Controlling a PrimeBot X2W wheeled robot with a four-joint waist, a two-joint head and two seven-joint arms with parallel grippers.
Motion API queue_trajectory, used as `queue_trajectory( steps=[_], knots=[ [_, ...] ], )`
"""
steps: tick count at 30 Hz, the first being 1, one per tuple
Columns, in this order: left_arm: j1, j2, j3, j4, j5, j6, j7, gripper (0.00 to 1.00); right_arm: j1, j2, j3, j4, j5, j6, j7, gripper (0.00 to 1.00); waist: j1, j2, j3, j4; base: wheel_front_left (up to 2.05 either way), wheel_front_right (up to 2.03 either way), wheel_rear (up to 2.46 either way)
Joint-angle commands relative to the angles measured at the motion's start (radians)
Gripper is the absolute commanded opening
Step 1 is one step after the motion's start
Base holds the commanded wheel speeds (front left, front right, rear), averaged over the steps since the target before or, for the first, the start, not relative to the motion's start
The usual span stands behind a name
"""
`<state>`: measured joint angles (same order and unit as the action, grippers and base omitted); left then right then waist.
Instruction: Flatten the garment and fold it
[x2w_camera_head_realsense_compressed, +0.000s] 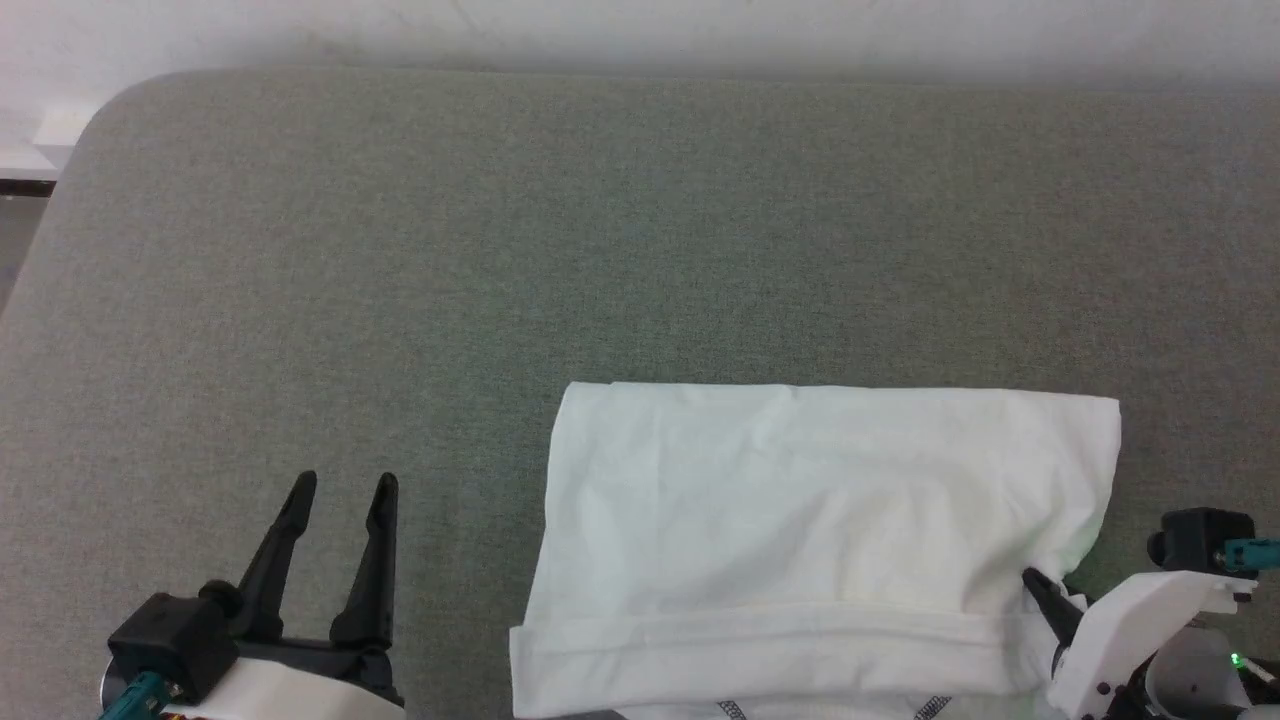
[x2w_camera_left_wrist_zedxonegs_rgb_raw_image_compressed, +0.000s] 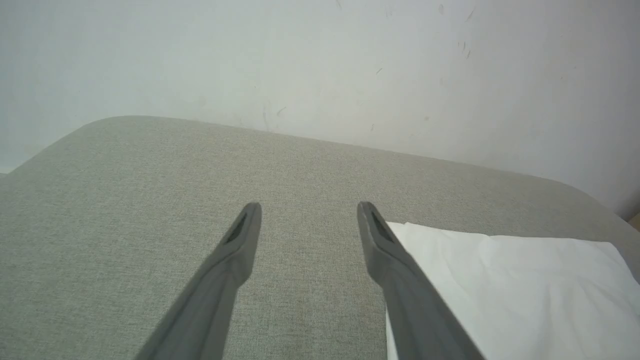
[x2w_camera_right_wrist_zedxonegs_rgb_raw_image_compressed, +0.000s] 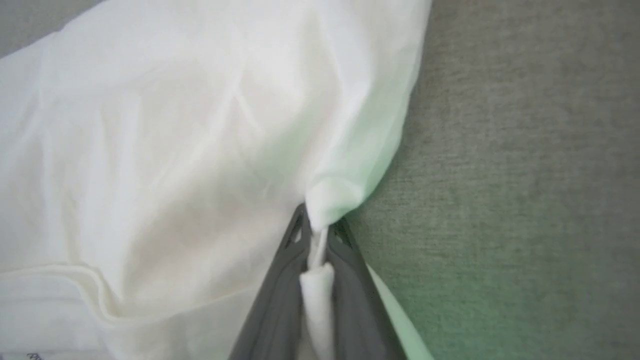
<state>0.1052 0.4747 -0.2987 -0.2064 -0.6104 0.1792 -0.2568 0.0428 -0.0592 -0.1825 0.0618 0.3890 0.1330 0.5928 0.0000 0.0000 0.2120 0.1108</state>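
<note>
The garment (x2w_camera_head_realsense_compressed: 810, 520), a white T-shirt, lies folded into a wide rectangle on the grey surface, right of centre at the near edge. Dark zigzag stitching (x2w_camera_head_realsense_compressed: 930, 707) peeks out along its bottom. My right gripper (x2w_camera_head_realsense_compressed: 1035, 583) is shut on the shirt's right edge, and the right wrist view shows a pinch of white cloth (x2w_camera_right_wrist_zedxonegs_rgb_raw_image_compressed: 320, 250) between the closed fingers. My left gripper (x2w_camera_head_realsense_compressed: 340, 492) stands open to the left of the shirt, apart from it, with nothing between its fingers. From the left wrist, the shirt's corner (x2w_camera_left_wrist_zedxonegs_rgb_raw_image_compressed: 500, 285) sits just beyond the right finger (x2w_camera_left_wrist_zedxonegs_rgb_raw_image_compressed: 385, 250).
The grey padded surface (x2w_camera_head_realsense_compressed: 500, 230) stretches wide behind and to the left of the shirt. A pale wall (x2w_camera_head_realsense_compressed: 640, 30) runs along its far edge, and the surface's rounded corner (x2w_camera_head_realsense_compressed: 120, 100) is at the far left.
</note>
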Motion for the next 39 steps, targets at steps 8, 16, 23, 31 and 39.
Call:
queue_trajectory(
  steps=[8,16,23,31,39],
  knots=[
    [0.014,-0.007,-0.002,0.01,-0.009,-0.004,-0.003,1.0,-0.049,-0.012,-0.164,-0.011,-0.098,-0.002,-0.008,0.0,0.0,0.0,-0.027,-0.013,0.0,0.0,0.0],
    [0.032,0.007,-0.004,0.013,-0.004,0.005,0.004,1.0,-0.052,-0.063,-0.364,-0.024,-0.182,-0.002,0.004,0.0,0.0,0.0,-0.06,-0.018,0.0,0.0,0.0],
    [0.051,0.005,-0.015,0.015,-0.004,0.014,0.01,1.0,-0.024,-0.032,-0.285,-0.09,-0.142,-0.002,0.04,0.0,0.0,0.0,-0.092,-0.025,0.0,0.0,0.0],
    [0.062,-0.005,-0.028,0.017,-0.01,0.018,0.014,1.0,0.057,0.0,-0.069,-0.274,-0.017,-0.002,0.157,0.0,0.0,0.0,-0.115,-0.03,0.0,0.0,0.0],
    [0.051,-0.022,-0.036,0.024,-0.014,0.01,0.01,1.0,0.058,0.007,0.141,-0.355,0.003,-0.002,0.209,0.0,0.0,0.0,-0.103,-0.017,0.0,0.0,0.0]
  ],
)
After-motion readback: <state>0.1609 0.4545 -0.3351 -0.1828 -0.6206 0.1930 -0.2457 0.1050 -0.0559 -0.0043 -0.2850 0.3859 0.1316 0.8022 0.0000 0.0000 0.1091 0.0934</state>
